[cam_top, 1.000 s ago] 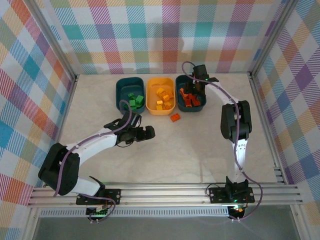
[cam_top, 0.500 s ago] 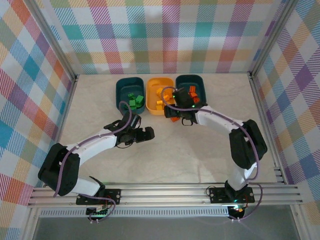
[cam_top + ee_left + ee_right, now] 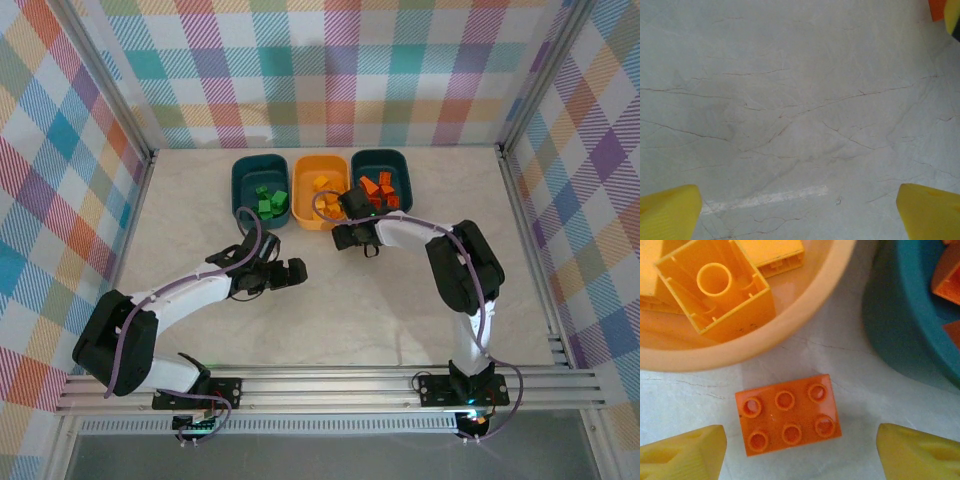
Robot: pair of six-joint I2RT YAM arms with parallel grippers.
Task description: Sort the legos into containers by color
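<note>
One orange-red lego (image 3: 788, 414) lies studs-up on the table, just in front of the yellow-orange tub (image 3: 805, 320) and the right teal tub (image 3: 900, 335). My right gripper (image 3: 800, 455) is open above it, with a yellow finger (image 3: 682, 452) on each side and not touching it. From the top view the right gripper (image 3: 350, 237) covers that brick. Green legos (image 3: 268, 200) fill the left teal tub (image 3: 240, 185), yellow ones (image 3: 326, 195) the yellow-orange tub (image 3: 305, 165), orange-red ones (image 3: 378, 190) the right teal tub (image 3: 400, 165). My left gripper (image 3: 293, 272) is open over bare table.
The three tubs stand side by side at the back of the marble-look table (image 3: 400, 300). An upside-down yellow brick (image 3: 715, 290) lies close to the yellow tub's rim. Metal frame rails (image 3: 525, 250) and checked walls bound the table.
My right arm swung from the right teal tub down and left, and now hovers over the loose orange-red lego. The left gripper has only drifted slightly.
</note>
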